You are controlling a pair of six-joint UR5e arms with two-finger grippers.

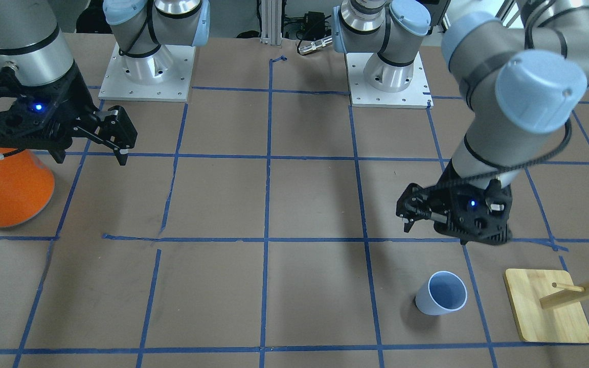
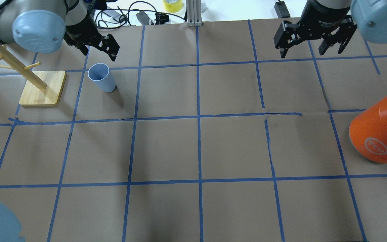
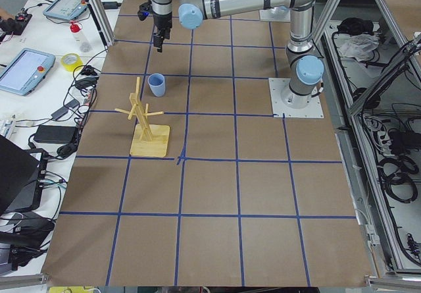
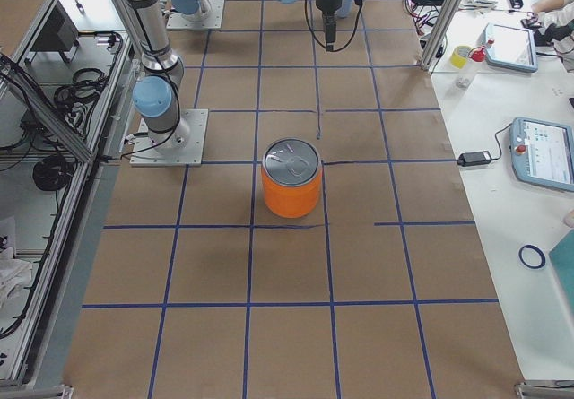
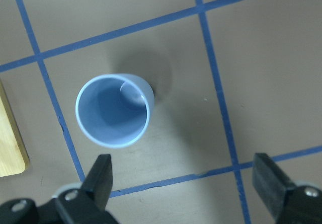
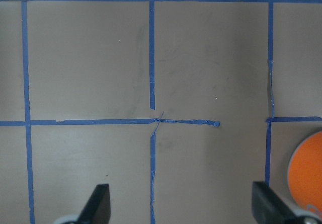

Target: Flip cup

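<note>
The small pale blue cup [image 2: 101, 78] stands upright on the table with its rim up, at the far left. It also shows in the front view [image 1: 442, 294] and in the left wrist view [image 5: 114, 110], where I look down into its hollow. My left gripper [image 2: 98, 50] is open and empty, hanging above the table just beyond the cup and not touching it; its fingers [image 5: 100, 178] show wide apart. My right gripper [image 2: 302, 50] is open and empty, high over the far right, away from the cup.
A large orange can [image 2: 380, 131] with a silver top stands at the right edge, near my right arm. A wooden peg stand [image 2: 42, 88] on a square base sits just left of the cup. Blue tape lines grid the brown table.
</note>
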